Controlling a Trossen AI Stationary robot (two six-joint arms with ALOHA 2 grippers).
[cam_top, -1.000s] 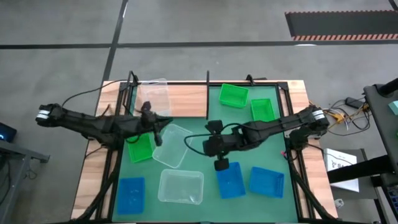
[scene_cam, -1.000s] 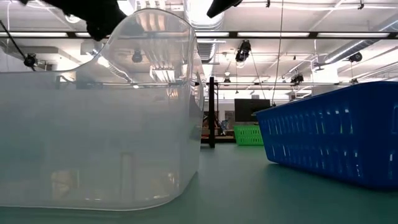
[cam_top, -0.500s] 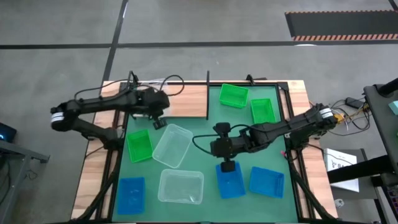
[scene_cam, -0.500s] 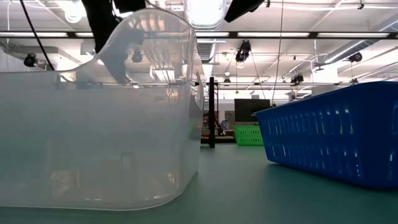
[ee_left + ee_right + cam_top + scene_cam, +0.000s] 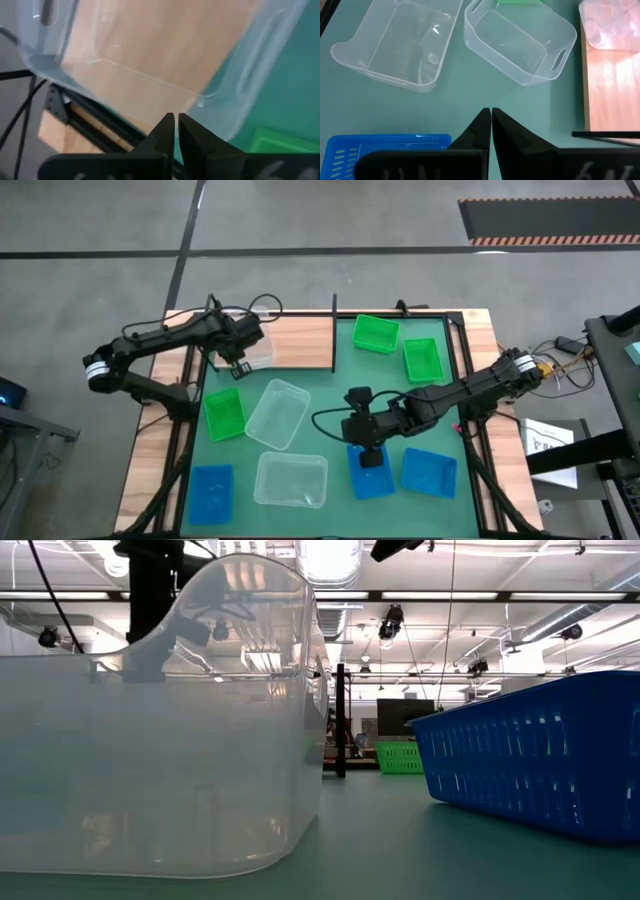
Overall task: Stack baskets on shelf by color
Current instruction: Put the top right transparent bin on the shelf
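High view: the left gripper [image 5: 238, 363] hangs over the near edge of a clear basket [image 5: 256, 340] resting on the wooden shelf [image 5: 300, 340]. The right gripper [image 5: 369, 456] hangs above the far end of a blue basket [image 5: 372, 478] on the green mat [image 5: 330, 400]. A second clear basket [image 5: 277, 413] lies tilted at mid-mat, a third [image 5: 291, 479] nearer the front.

Low view: a clear basket [image 5: 150, 720] fills the foreground beside a blue basket [image 5: 540, 760]; a green basket [image 5: 398, 756] stands far back.

Left wrist view: the left gripper [image 5: 175, 119] has its fingers nearly together, holding nothing, just beside the rim of the clear basket on the shelf [image 5: 150, 55].

Right wrist view: the right gripper [image 5: 487, 112] is likewise closed and empty; a blue basket [image 5: 385, 150] lies beside it, with two clear baskets [image 5: 515, 45] beyond.
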